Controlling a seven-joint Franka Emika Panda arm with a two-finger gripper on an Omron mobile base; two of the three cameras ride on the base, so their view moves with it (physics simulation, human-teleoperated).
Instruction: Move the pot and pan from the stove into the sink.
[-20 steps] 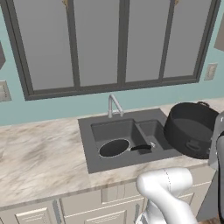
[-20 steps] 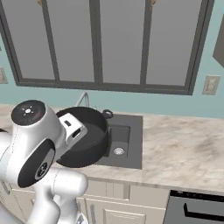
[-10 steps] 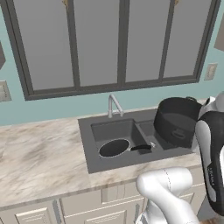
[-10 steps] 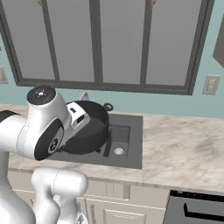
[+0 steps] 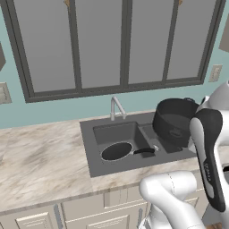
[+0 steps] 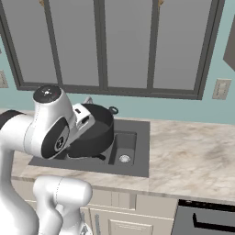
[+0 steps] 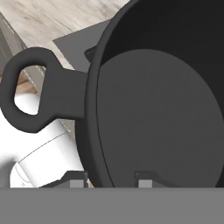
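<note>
While the gripper (image 7: 110,178) pinches the pot (image 5: 175,121) wall over the sink (image 5: 91,147), an early release could drop it onto the pan (image 5: 117,151)

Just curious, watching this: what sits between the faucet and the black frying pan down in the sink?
Nothing. In the left base view, only the sink's bare dark back wall and floor separate the faucet from the pan. The gripper-held pot hangs off to the side.
</note>
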